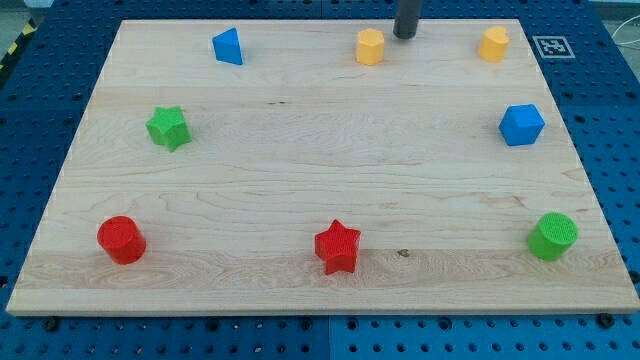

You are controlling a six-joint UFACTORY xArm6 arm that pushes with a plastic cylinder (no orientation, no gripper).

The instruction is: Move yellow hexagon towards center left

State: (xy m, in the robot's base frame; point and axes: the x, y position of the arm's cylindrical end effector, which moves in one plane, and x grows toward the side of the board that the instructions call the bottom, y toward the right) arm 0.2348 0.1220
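Two yellow blocks sit near the view's top edge of the wooden board (300,150). One yellow hexagon-like block (370,46) is at top centre. The other yellow block (493,43) is at top right; it looks heart-like. My tip (404,34) is the lower end of the dark rod, just right of and slightly above the top-centre yellow block, a small gap between them.
A blue triangle-like block (228,46) is at top left, a green star (168,127) at left, a red cylinder (121,239) at bottom left, a red star (338,246) at bottom centre, a green cylinder (552,236) at bottom right, a blue block (521,124) at right.
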